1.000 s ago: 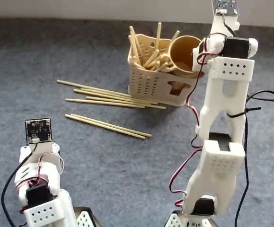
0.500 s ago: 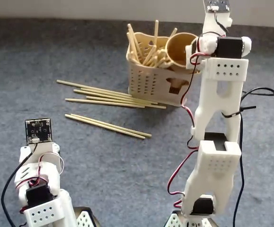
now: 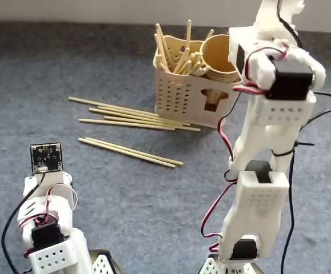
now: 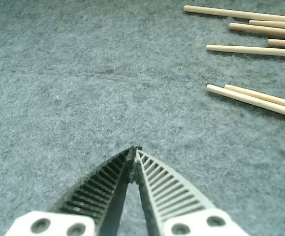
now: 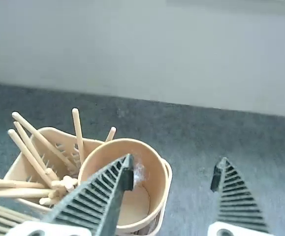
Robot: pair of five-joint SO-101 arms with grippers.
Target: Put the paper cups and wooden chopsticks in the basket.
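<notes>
White arms (image 3: 259,200), black servos (image 3: 291,85), red cables (image 3: 206,224), ribbed jaws

Your widest lane is the bare carpet (image 3: 154,217) between the left arm (image 3: 45,228) and the right arm (image 3: 268,114). More carpet lies ahead of the left gripper (image 4: 135,150), whose fingers are pressed together. The loose chopsticks (image 3: 132,117) lie flat just left of the basket (image 3: 191,100), with a nearer pair (image 3: 130,152) apart from them. The basket mouth is crowded: upright sticks (image 3: 174,48) fan out of its left half and the cup (image 3: 219,54) fills its right. The right arm stands tall against the basket's right flank. The right gripper (image 5: 175,169) hangs spread wide over the cup, one finger above its mouth.
</notes>
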